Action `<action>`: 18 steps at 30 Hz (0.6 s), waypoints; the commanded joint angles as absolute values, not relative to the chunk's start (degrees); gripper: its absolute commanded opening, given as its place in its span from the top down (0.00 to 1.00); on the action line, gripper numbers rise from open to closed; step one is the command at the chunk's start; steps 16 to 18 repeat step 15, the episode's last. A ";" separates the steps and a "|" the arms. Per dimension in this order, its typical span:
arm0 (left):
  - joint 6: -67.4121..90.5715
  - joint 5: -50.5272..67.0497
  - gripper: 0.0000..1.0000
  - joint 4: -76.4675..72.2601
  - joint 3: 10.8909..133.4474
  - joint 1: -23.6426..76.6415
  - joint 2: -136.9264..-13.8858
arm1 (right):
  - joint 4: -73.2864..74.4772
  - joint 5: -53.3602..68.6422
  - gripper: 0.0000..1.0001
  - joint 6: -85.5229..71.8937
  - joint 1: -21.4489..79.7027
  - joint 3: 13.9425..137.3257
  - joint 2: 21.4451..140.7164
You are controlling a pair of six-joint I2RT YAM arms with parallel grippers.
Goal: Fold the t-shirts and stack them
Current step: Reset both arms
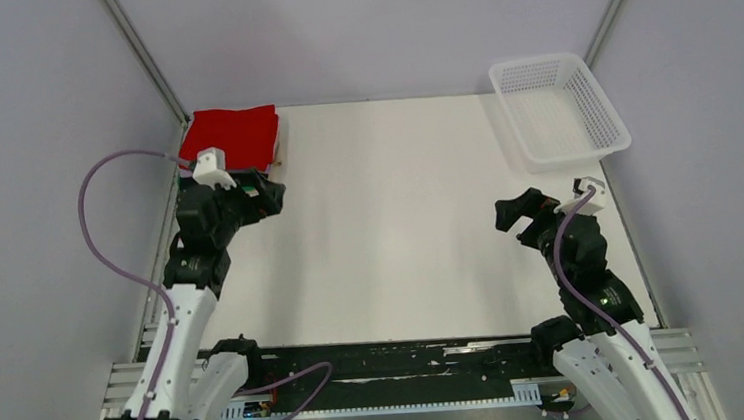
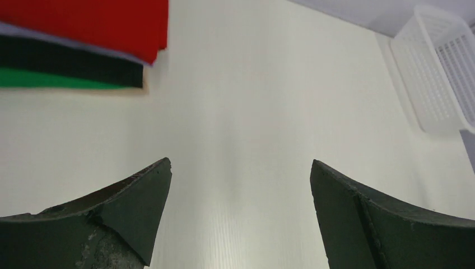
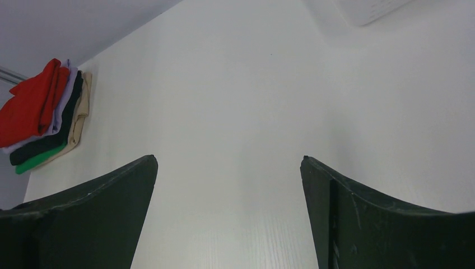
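Sitting in the far-left corner of the table (image 1: pixel 401 248), the stack of tees was all folded up: red tee (image 1: pixel 230 138) on top, then lavender tee (image 3: pixel 60 112), black tee (image 2: pixel 73 64), green tee (image 2: pixel 50 78), and a tan cloth (image 3: pixel 81 115) at the very bottom. Left gripper (image 1: pixel 264 194) hung just beside the near edge of that pile, jaws spread wide, nothing in them. Right gripper (image 1: pixel 517 215) was over on the right side, well apart from the stack, also wide and empty, with bare tabletop under it. White mesh basket (image 1: pixel 567 159) sat at the far-right corner, nothing visible inside it.
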State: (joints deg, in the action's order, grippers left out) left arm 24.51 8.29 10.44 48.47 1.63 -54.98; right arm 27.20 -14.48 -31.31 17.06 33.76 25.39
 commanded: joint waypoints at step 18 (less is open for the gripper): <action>30.73 4.02 0.00 16.62 33.20 4.31 -36.34 | 25.10 -15.56 0.00 -38.41 16.79 24.44 22.58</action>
